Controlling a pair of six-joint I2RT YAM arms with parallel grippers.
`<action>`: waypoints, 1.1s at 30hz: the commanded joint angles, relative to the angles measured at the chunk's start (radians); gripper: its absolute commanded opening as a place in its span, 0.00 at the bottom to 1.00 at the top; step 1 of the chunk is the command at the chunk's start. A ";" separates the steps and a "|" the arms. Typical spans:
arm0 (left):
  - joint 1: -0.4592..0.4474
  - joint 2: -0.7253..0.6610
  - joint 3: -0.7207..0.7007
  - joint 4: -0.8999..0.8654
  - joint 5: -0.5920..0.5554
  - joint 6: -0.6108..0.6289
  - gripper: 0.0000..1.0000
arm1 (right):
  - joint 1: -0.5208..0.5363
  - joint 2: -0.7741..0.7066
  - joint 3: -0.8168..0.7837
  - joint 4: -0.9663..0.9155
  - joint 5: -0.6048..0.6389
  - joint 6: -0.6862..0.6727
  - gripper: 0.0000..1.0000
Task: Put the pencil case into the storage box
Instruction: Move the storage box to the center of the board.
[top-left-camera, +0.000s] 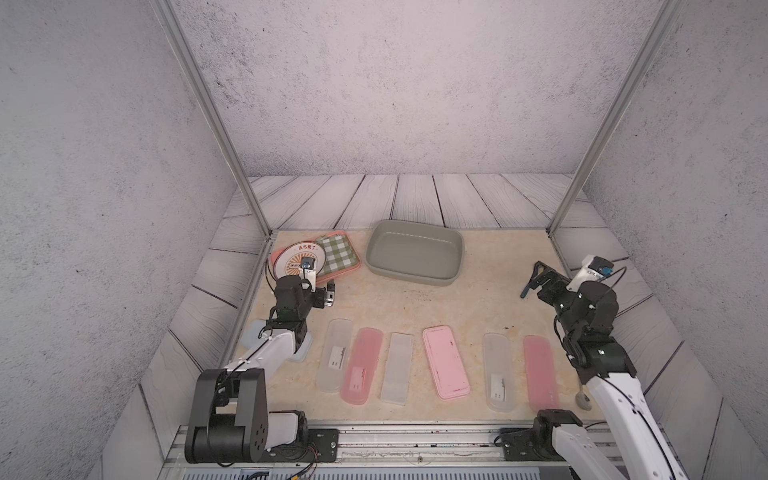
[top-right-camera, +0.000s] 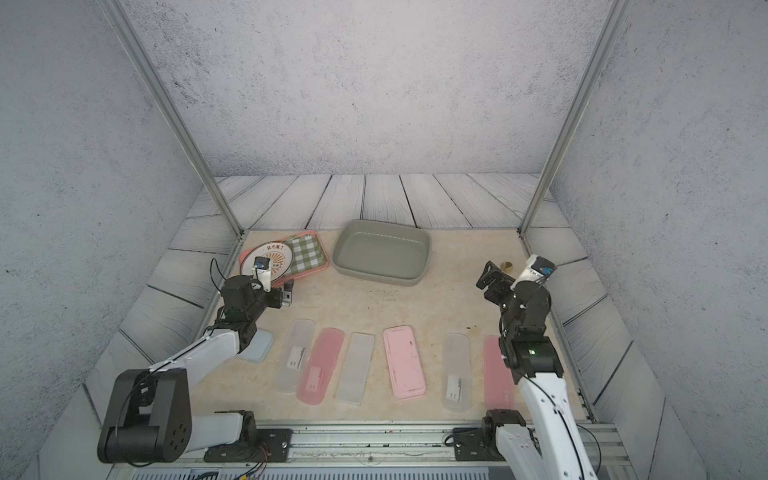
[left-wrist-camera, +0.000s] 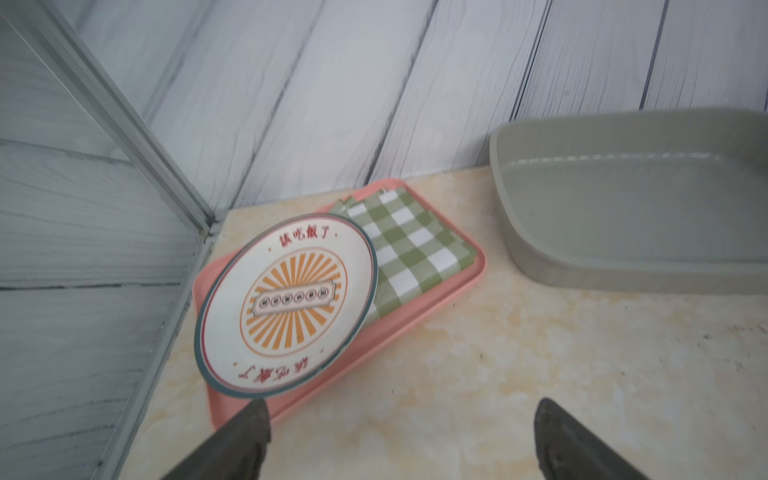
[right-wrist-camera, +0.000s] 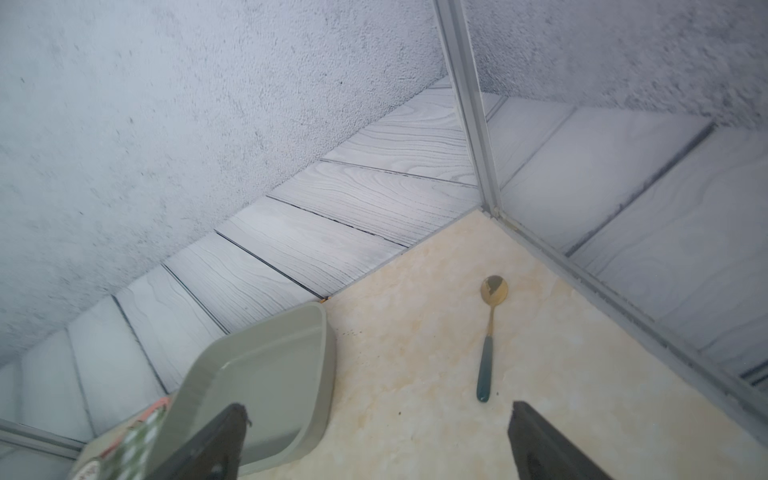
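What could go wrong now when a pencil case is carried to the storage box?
The clear pencil case and the translucent pink case lie tight together, so grasping one may drag its neighbour. The pink tray sits close beside the storage box, so a release might miss.

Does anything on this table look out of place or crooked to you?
A blue-handled gold spoon lies alone toward the far right corner, far from the plate, which overlaps the checked cloth. The opaque pink pencil case sits slightly askew in its row. Nothing looks spilled or broken.
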 joint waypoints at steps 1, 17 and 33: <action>0.009 -0.026 0.147 -0.430 -0.004 0.037 1.00 | -0.002 -0.094 -0.054 -0.304 -0.078 0.252 0.99; 0.012 -0.069 0.257 -0.891 0.078 0.137 1.00 | 0.394 0.334 0.066 -0.800 0.031 0.117 0.99; -0.127 0.560 0.966 -0.893 0.081 -0.237 0.84 | 0.429 0.398 0.078 -0.560 -0.099 0.083 0.99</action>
